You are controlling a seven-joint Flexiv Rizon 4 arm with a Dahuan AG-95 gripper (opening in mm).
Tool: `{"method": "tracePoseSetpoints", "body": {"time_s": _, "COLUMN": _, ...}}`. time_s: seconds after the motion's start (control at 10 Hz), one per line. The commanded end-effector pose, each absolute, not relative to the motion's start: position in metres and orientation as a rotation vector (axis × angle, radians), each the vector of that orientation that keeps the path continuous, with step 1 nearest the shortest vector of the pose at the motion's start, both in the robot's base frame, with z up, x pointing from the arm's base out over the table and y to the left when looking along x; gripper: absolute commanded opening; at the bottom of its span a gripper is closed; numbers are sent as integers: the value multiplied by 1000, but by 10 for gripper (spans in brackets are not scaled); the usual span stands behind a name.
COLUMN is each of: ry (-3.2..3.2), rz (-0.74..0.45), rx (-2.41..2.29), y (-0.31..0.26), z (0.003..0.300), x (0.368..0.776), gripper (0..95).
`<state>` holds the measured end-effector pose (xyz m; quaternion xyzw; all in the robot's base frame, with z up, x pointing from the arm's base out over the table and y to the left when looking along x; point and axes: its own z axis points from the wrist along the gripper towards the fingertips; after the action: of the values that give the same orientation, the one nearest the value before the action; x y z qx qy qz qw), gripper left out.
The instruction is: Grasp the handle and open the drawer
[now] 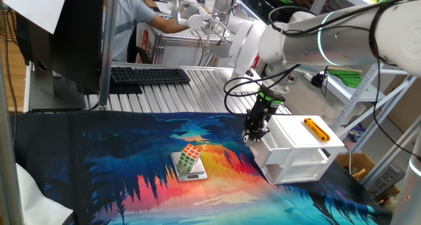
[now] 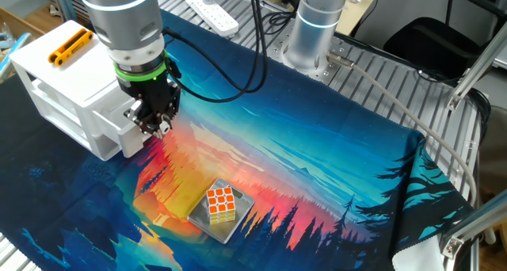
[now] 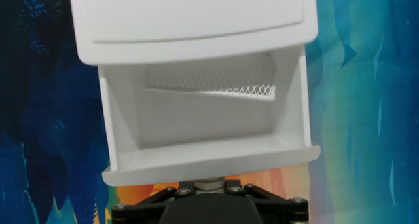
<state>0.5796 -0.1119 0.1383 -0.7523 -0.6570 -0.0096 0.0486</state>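
Lighting: bright, even, overhead indoor light in all three views. Shadows: soft, short, beneath the white cabinet and the cube. Glare: white plastic near overexposed in hand view, drawer interior shaded grey. Sharpness: both fixed views crisp on the printed cloth; background shelving slightly soft. Hand view: gripper base at bottom edge blurred, dark.

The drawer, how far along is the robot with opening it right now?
Mostly done, it seems: the drawer is pulled well out of the white cabinet, its hollow tray open in the hand view. In hand: the pincer sits at the drawer front, apparently closed on the handle, which is hidden. Left: any last pull, then release and back away.
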Motion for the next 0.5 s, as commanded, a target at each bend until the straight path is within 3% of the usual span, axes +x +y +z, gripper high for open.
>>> {"method": "tracePoseSetpoints", "body": {"time_s": 0.1, "ry": -2006, "rz": -33, "rx": -2290, "y": -109, "z": 137, "x": 578, "gripper": 0}}
{"method": "tracePoseSetpoints", "body": {"time_s": 0.5, "ry": -2011, "rz": -32, "rx": -2277, "y": -104, "z": 139, "x": 579, "gripper": 0}}
